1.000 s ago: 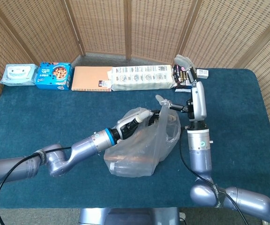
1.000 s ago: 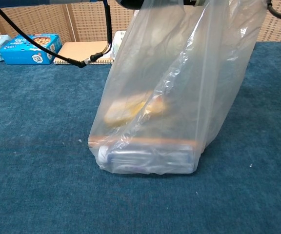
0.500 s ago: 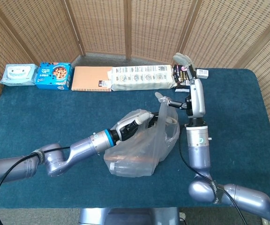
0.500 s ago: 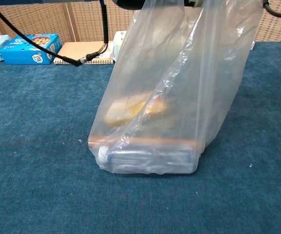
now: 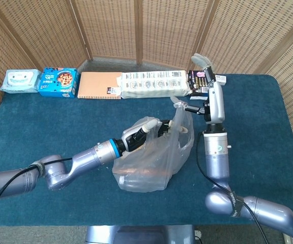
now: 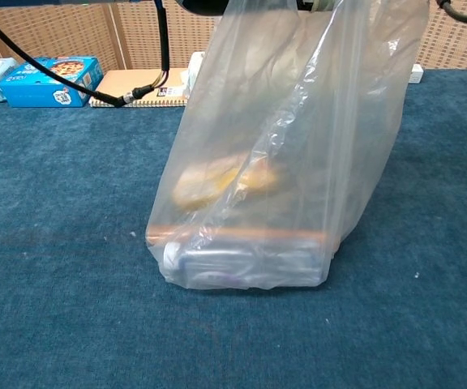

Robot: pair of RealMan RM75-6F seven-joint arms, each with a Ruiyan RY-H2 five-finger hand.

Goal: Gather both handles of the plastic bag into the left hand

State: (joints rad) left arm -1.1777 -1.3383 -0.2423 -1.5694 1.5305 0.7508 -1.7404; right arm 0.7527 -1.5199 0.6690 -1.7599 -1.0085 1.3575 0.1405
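Roughly midway. Plastic bag (image 5: 154,157) upright mid-tabletop (image 5: 45,122), groceries inside. Left hand (image 5: 146,133) at the bag mouth, fingers apparently curled around one handle; right hand (image 5: 189,108) open, the other handle (image 5: 179,109) hooked over its thumb. Transfer to left pending.

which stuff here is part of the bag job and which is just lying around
In the job: bag, left robot hand at the bag's top, right robot hand holding a handle.

Lying about: wipes, blue box, notebook, white pack, dark packet.

Wipes pack (image 5: 19,80), blue cookie box (image 5: 58,82), notebook (image 5: 100,85) along table's (image 5: 45,127) back edge.
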